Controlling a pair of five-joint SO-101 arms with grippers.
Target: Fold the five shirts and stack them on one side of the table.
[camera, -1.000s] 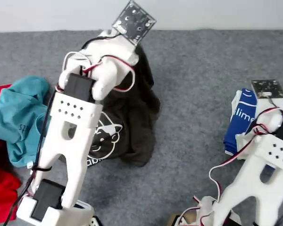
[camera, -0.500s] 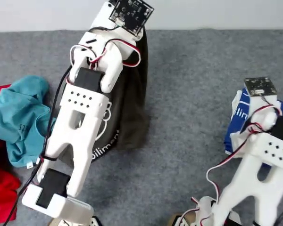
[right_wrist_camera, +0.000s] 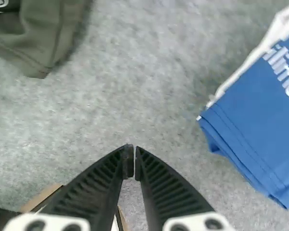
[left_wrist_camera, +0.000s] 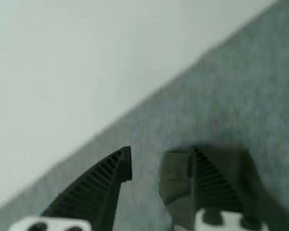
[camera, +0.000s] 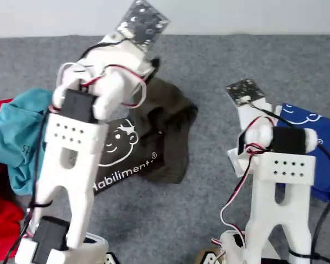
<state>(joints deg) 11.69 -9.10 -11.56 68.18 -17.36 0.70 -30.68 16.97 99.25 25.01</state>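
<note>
A dark olive shirt with a white cartoon print lies crumpled in the middle of the grey table, partly under my left arm. My left gripper stands open above the table's far edge, with a fold of the olive shirt beside one finger. A folded blue shirt lies at the right. My right gripper is shut and empty over bare table, between the blue shirt and the olive shirt's hem. A teal shirt and a red shirt lie bunched at the left.
A white wall runs along the table's far edge. Bare grey table shows between the olive shirt and the blue one, and also in front between the two arm bases.
The left arm had the olive shirt lifted and stretched toward the far edge; the shirt now lies dropped on the table. The right arm swung left, off the blue shirt.
</note>
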